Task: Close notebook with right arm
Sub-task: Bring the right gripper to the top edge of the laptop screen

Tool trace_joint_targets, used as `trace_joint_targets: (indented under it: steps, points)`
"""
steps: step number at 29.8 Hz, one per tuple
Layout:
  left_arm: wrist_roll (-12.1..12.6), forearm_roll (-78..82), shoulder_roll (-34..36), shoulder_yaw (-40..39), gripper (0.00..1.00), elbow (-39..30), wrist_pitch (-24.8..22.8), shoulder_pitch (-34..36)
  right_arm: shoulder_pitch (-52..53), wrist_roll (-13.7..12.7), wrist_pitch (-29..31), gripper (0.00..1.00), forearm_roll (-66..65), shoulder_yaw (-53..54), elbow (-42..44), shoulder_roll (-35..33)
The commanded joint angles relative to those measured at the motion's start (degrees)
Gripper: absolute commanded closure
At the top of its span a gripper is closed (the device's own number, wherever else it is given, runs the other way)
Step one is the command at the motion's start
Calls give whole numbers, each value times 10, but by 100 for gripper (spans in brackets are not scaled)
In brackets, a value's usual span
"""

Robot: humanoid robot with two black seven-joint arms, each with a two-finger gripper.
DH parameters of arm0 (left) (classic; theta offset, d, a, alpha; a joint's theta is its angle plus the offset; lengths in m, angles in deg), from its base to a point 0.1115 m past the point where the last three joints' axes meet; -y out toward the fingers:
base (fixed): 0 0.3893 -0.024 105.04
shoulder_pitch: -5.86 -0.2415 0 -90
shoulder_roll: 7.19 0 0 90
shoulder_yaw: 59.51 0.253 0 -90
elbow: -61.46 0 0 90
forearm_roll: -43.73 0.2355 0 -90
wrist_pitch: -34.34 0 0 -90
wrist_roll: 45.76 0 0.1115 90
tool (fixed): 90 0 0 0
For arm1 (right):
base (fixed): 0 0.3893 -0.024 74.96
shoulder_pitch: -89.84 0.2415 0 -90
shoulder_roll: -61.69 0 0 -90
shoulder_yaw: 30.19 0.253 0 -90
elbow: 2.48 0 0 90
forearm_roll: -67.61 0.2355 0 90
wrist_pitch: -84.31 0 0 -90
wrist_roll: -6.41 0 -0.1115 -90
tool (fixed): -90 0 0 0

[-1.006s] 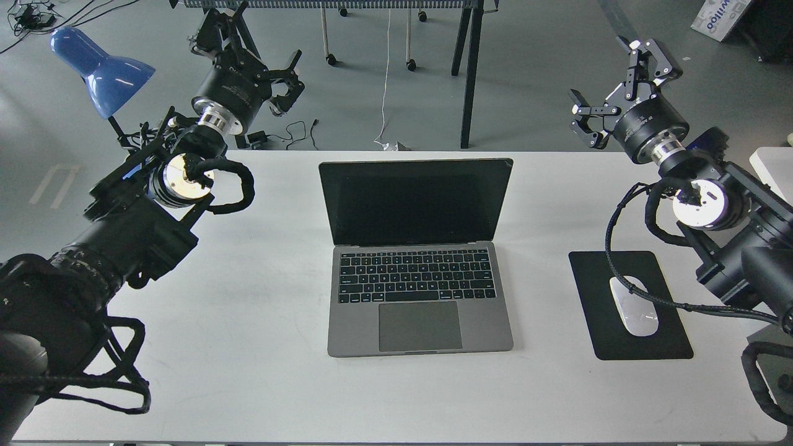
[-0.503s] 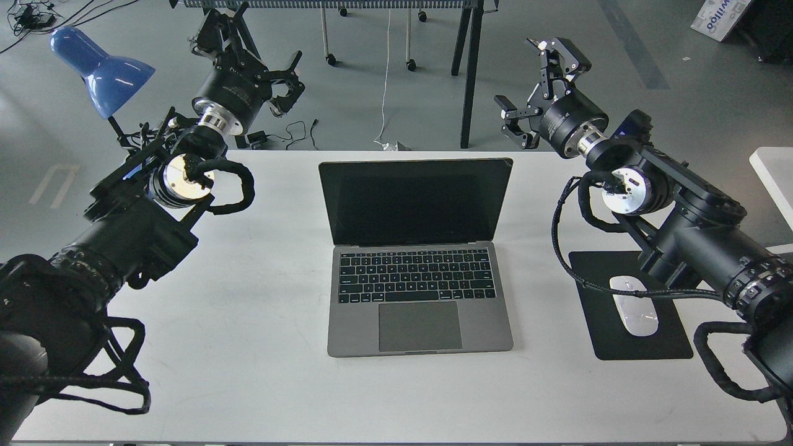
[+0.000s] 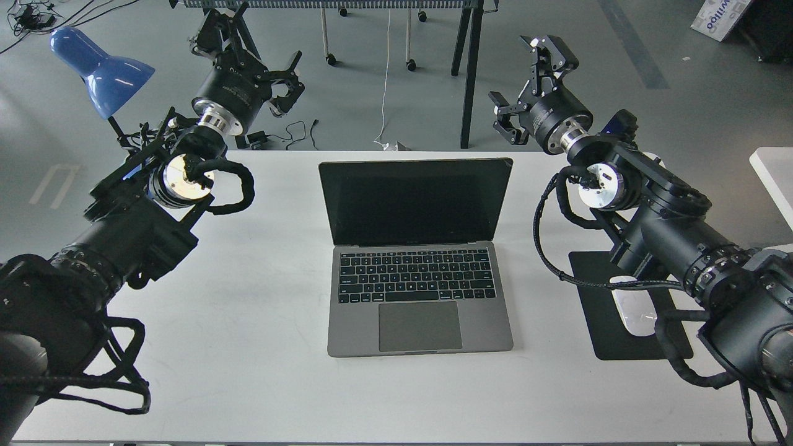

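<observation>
The notebook [image 3: 416, 260] lies open in the middle of the white table [image 3: 248, 347], its black screen upright and facing me, keyboard and trackpad towards the front. My right arm [image 3: 657, 223], with its silver joint disc, reaches in from the right. Its gripper [image 3: 521, 79] is open and empty. It hangs above the table's far edge, just right of and beyond the screen's top right corner, apart from the lid. My left gripper [image 3: 253, 54] is open and empty, raised beyond the far left of the table.
A black mouse pad [image 3: 596, 303] with a white mouse [image 3: 633, 316] lies right of the notebook, partly under my right arm. A blue desk lamp [image 3: 99, 65] stands at the far left. Table legs and cables are on the floor behind.
My right arm has swung left and inward, carrying its open gripper from the far right to near the screen's top right corner. The notebook and left arm have not moved.
</observation>
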Motion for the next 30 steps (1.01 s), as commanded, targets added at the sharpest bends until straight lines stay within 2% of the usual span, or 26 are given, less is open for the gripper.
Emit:
trace_joint_targets:
  steps: [1,8,12,22,30]
  points:
    - [0,0,0,0,0,0,0,0,-1,0,0,0,1,-25,4,10]
    - [0,0,0,0,0,0,0,0,-12,1,0,0,2,-70,-11,16]
    - [0,0,0,0,0,0,0,-1,-21,0,0,0,2,-81,-61,8]
    - [0,0,0,0,0,0,0,-1,-65,-1,-11,0,0,-109,-224,-96]
    - [0,0,0,0,0,0,0,-1,-74,-1,-21,0,0,-143,-268,-124]
